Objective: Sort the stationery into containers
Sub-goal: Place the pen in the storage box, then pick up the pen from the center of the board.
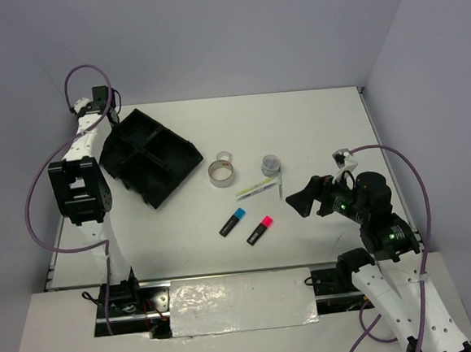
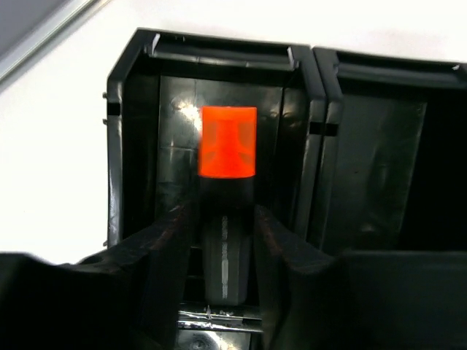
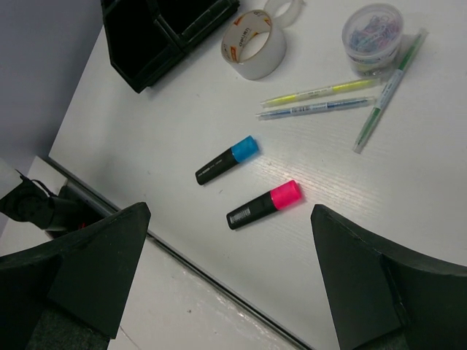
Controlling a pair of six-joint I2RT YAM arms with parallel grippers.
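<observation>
Left gripper (image 2: 225, 216) pinched the orange-capped highlighter (image 2: 228, 142) over a black tray (image 2: 131, 146) compartment, presumably to deposit it. Right gripper (image 3: 230, 219), fingers spread wide, hovered above the pink-capped highlighter (image 3: 264, 205).

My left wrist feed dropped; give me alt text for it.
An orange-capped highlighter sits between the fingers of the left claw, cap pointing away, over one compartment of the black tray; whether the fingers press it is unclear. A neighbouring compartment shows at right.

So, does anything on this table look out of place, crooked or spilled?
Nothing is spilled or damaged. Only the black four-compartment plastic tray at the far left sits askew, turned diagonally to the edges of the white table.
</observation>
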